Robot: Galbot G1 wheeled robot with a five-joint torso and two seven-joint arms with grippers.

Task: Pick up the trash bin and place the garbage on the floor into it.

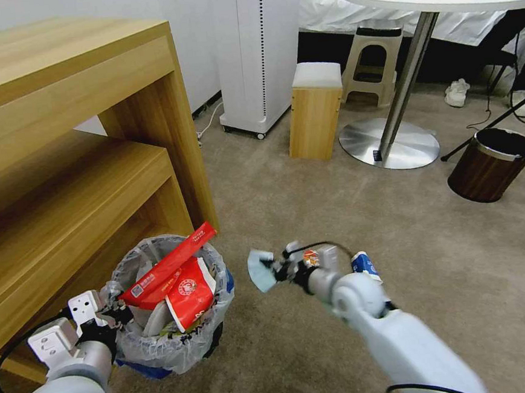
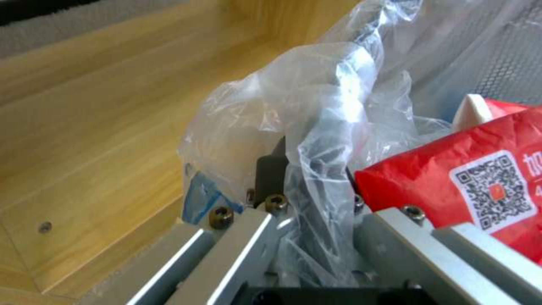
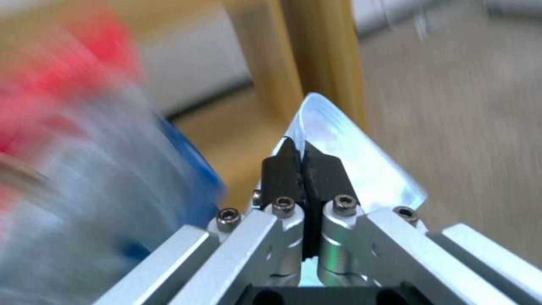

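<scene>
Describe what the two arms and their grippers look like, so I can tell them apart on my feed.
Both arms have glossy white rounded shells. The left gripper has white blocky mounts with small holes and a black cable looping off its wrist. The right gripper has a black head and a thin black cable arching over it. Close up, each has silver aluminium links with hex bolts and black fingertips.

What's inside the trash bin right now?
The trash bin holds red wrappers and something white in its clear plastic liner. Anything beneath them is covered.

Trash bin (image 3: 84,169) blurred in right wrist view
</scene>
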